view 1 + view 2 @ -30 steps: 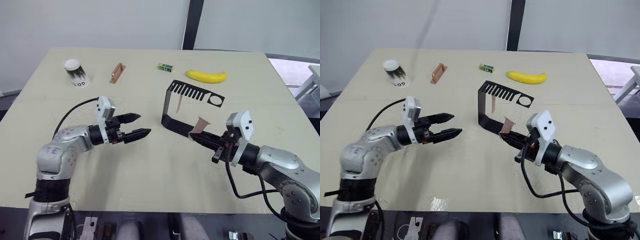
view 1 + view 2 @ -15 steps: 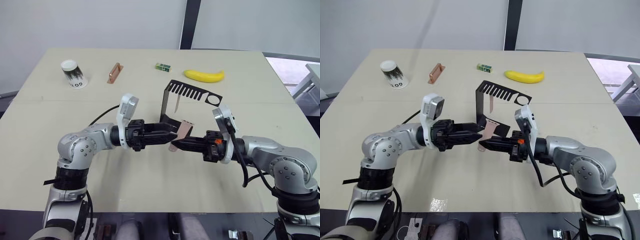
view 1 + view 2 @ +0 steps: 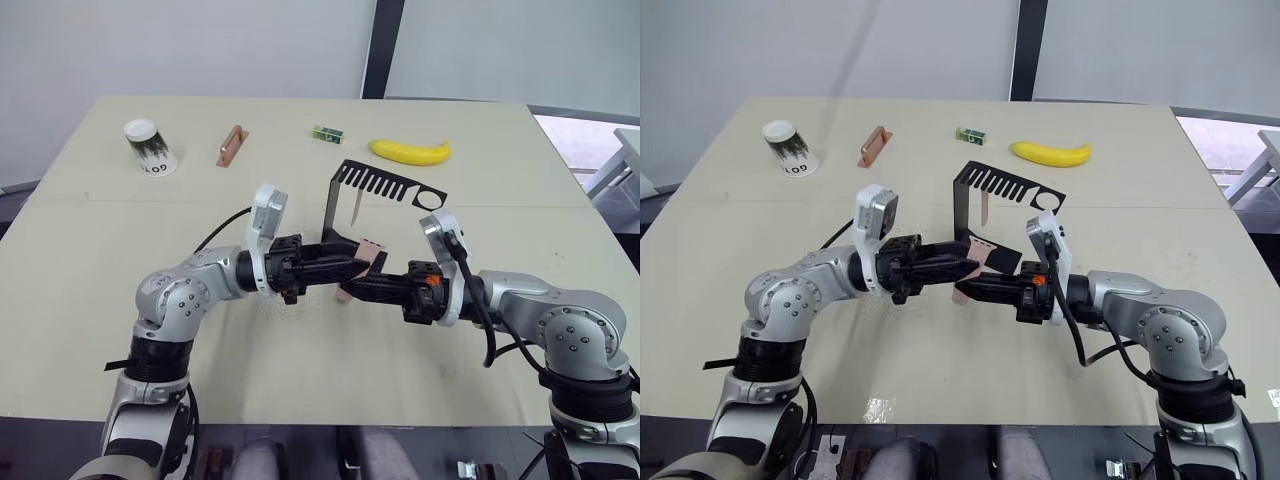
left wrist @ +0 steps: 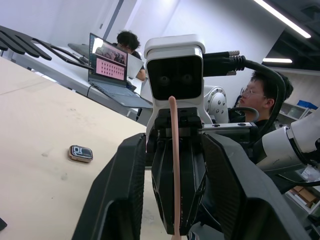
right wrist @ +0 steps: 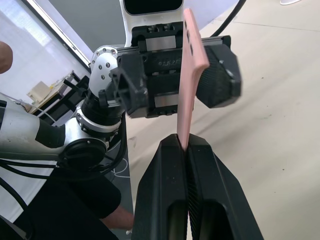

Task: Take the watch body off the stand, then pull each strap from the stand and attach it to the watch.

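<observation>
Tan table (image 3: 90, 260) — banana (image 3: 411, 152), cup (image 3: 150, 147) behind | right gripper (image 3: 352, 287) pinches strap (image 3: 360, 266) | left gripper (image 3: 362, 262) part open around it

Pale beige table (image 3: 90, 290) with a faint seam running left to right across it. Far side: plain white wall panels (image 3: 200, 45) split by a dark vertical post (image 3: 378, 45). Grey furniture (image 3: 615, 180) at the far right edge. Left wrist view: ceiling strip lights (image 4: 285, 20), an open laptop (image 4: 112, 67) on a desk, two people (image 4: 257, 90) seated behind.
</observation>
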Robot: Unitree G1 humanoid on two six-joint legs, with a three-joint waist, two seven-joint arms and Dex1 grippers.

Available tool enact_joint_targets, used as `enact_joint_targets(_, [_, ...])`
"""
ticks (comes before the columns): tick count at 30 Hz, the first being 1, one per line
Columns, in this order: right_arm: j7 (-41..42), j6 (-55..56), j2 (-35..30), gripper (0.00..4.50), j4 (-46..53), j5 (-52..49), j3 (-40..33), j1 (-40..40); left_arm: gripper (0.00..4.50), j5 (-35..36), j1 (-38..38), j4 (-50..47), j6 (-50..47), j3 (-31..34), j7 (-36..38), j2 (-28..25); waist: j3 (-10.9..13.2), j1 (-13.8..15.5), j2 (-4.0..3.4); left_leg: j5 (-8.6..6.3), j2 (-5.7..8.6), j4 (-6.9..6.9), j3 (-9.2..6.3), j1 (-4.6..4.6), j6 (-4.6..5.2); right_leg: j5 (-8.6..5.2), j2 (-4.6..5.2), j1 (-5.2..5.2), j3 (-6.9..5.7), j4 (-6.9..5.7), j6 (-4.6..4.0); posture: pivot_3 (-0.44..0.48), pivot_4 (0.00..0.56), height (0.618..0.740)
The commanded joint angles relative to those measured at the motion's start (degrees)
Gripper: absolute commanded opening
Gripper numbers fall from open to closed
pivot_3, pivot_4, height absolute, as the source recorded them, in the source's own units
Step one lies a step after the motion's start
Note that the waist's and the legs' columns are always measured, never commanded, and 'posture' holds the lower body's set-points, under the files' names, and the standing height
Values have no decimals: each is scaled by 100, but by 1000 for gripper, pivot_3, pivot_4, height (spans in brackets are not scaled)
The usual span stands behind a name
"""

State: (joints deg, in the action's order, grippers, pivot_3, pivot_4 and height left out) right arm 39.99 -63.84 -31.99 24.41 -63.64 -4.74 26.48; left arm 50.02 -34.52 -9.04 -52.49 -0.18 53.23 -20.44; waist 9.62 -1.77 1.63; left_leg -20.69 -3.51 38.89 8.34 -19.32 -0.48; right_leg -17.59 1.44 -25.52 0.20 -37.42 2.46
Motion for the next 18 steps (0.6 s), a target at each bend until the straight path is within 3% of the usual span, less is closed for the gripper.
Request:
enact_joint_targets(1, [-82,29,5,0,129,-142,-11,40,1858,49,-50,-203,29,-43,-57,32,0,0,0,0,0,0,0,0,0,0,0,0,0,0,0,0,150,740])
enact_joint_targets(18, [-82,32,-14,0,105,-107,18,72,1858,66,-144,-133,50,6,-304,99,0,1,0,0,0,-1,0,0,0,0,0,0,0,1,0,0,150,740])
